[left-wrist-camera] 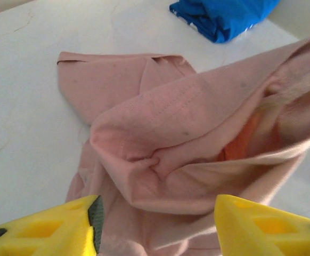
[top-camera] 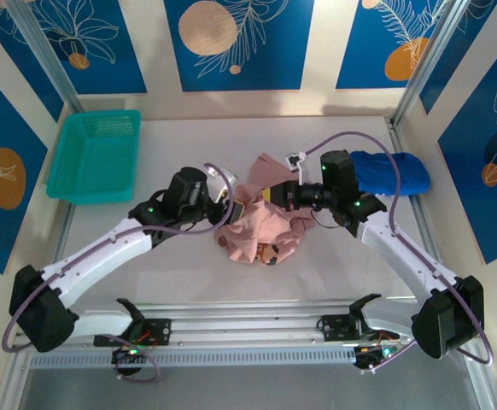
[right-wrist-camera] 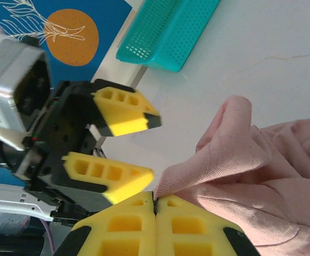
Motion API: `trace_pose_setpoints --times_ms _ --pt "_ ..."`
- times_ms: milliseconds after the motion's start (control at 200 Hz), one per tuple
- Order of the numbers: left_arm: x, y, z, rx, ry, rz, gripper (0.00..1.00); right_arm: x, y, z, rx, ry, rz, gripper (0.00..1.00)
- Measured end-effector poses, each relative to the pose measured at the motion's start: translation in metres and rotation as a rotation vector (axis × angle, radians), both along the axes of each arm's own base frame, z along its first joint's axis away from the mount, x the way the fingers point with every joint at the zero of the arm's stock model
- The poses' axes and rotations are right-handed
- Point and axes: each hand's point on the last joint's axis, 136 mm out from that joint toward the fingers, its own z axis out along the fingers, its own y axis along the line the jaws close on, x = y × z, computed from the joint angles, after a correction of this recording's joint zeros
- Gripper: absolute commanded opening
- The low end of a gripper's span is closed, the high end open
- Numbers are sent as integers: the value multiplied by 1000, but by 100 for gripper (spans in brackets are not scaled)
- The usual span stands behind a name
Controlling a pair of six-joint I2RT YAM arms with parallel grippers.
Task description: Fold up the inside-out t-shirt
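T-shirt [top-camera: 264, 226] outside basket [top-camera: 95, 158], right gripper [right-wrist-camera: 155, 201] apparently pinching it

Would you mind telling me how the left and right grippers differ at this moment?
The left gripper has its fingers apart, gripping nothing; the right gripper has its fingers pressed shut on an edge of the pink t-shirt. The left one sits at the shirt's left side, the right one at its right. Both have yellow fingers.

Bright even light, soft shadows, wrist views slightly blurred
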Motion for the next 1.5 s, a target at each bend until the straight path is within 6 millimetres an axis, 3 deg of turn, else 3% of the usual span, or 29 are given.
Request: trace_pose_setpoints --times_ms 260,300,390,465,545,645,775,880,970,1100,1395,1500 --pt "25 -22 -29 80 49 -20 64 -7 -6 9 -8 -46 -5 0" --pt "30 -25 -33 86 65 -13 58 -8 -7 10 -6 -56 -5 0" --pt "37 -30 -41 98 90 4 30 -12 -11 11 -11 -80 -14 0" --pt "35 -33 -43 77 113 -2 13 -11 -16 8 -38 -92 -45 0" --pt "24 -42 -26 -20 121 -61 2 -4 -25 -1 -91 -91 -105 0" --pt "-6 -50 14 -172 102 -199 0 2 -36 -13 -160 -76 -175 0" --pt "-52 -53 72 -344 31 -406 0 7 -47 -21 -219 -81 -227 0" --pt "-79 -50 85 -401 16 -511 0 9 -50 -23 -239 -92 -243 0" --pt "-88 -48 74 -399 43 -552 3 9 -51 -23 -246 -102 -242 0" --pt "-84 -41 50 -369 91 -523 11 8 -49 -23 -244 -109 -225 0" --pt "-38 -15 10 -208 70 -216 46 -11 -21 -22 -134 -96 -78 0" --pt "-25 -5 1 -137 37 -118 54 -14 -8 -20 -96 -84 -39 0"
